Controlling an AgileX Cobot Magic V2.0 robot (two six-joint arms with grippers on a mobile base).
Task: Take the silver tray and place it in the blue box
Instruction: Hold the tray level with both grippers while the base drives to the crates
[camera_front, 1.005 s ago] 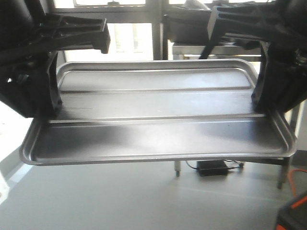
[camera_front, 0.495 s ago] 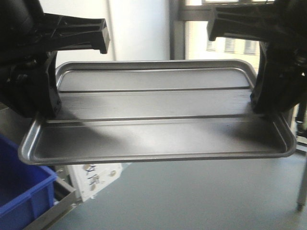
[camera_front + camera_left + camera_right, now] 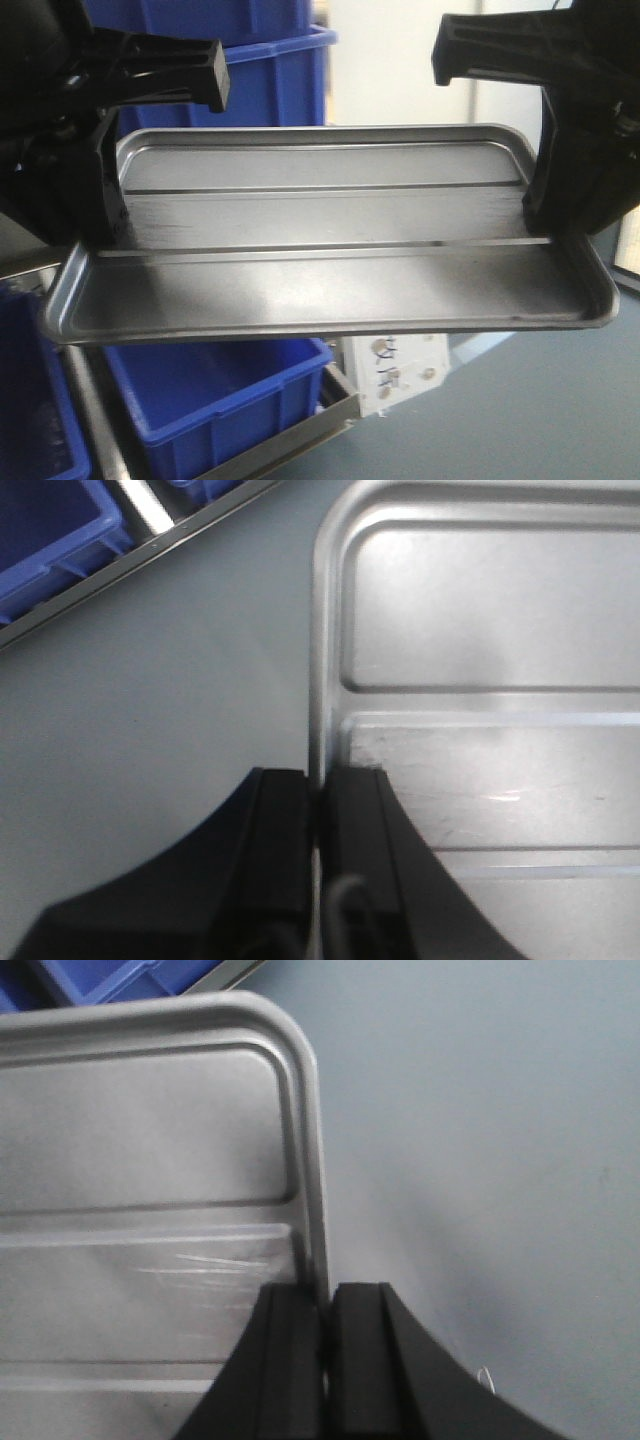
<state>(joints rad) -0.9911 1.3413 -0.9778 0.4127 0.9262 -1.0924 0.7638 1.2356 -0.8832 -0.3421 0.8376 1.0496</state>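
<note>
The silver tray [image 3: 320,290] hangs level in the air across the front view, its two long ribs showing on the flat bottom. My left gripper [image 3: 100,245] is shut on its left rim, and my right gripper [image 3: 545,230] is shut on its right rim. In the left wrist view the black fingers of the left gripper [image 3: 318,780] pinch the thin rim of the tray [image 3: 480,610]. The right wrist view shows the right gripper [image 3: 328,1295] clamped the same way on the tray [image 3: 140,1130]. Blue bins stand behind and below; which one is the blue box I cannot tell.
Stacked blue bins [image 3: 270,70] rise behind the tray. A blue bin [image 3: 220,400] sits below it on a metal shelf edge [image 3: 300,440], with another [image 3: 30,410] at far left. A white unit [image 3: 400,365] stands on the grey floor [image 3: 540,410].
The background has swept rightwards behind the tray: windows and table legs gave way to blue bins and a metal shelf. Both grippers keep the same hold on the tray.
</note>
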